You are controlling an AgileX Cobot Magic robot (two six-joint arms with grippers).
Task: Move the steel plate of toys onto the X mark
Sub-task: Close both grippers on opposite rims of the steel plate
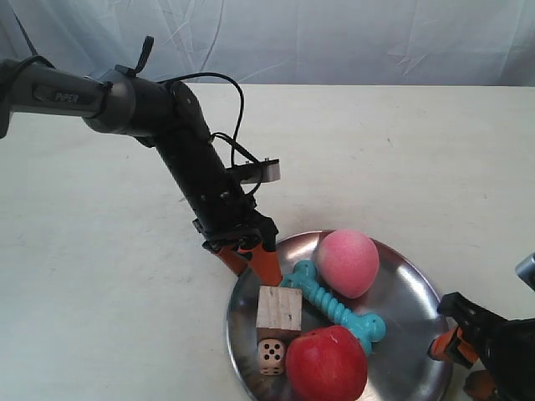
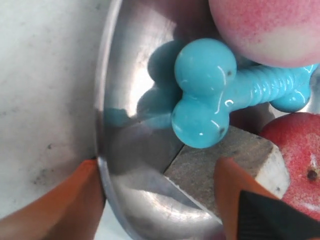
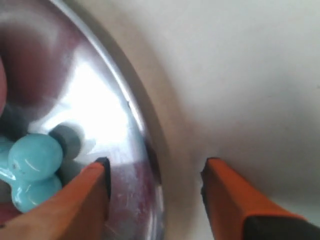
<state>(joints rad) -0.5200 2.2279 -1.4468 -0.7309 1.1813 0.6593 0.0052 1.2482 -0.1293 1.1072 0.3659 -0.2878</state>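
Note:
The steel plate lies at the near middle of the cream table. On it sit a pink ball, a red apple, a turquoise bone, a wooden cube and a small die. My left gripper is open astride the plate's rim, one orange finger outside it and the other over the cube. At the opposite rim my right gripper also stands open, one finger inside the plate and one outside. The X mark is out of view.
A white cloth backdrop hangs behind the table's far edge. The black left arm with its loose cable reaches in from the exterior view's left. Bare cream tabletop lies beyond the plate.

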